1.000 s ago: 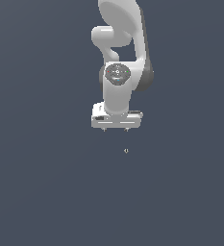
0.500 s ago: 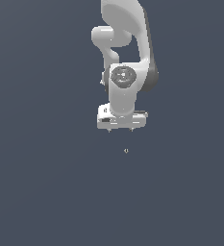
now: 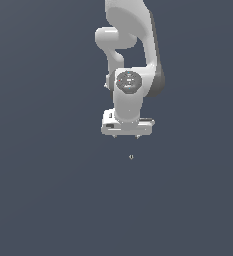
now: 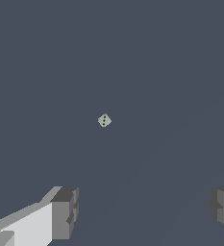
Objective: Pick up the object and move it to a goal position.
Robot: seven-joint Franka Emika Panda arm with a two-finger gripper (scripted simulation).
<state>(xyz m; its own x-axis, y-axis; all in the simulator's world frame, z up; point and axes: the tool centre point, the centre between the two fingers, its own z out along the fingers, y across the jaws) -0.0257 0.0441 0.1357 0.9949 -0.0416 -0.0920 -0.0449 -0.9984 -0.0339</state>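
We see gripper (image 3: 126,136) wide open, empty, above tiny die (image 4: 104,120). Risk: small misalignment, fingers (image 4: 65,214) knock die away.

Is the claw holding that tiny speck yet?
No: the speck lies alone on the floor, clear of the open claw, whose fingers stand wide apart.
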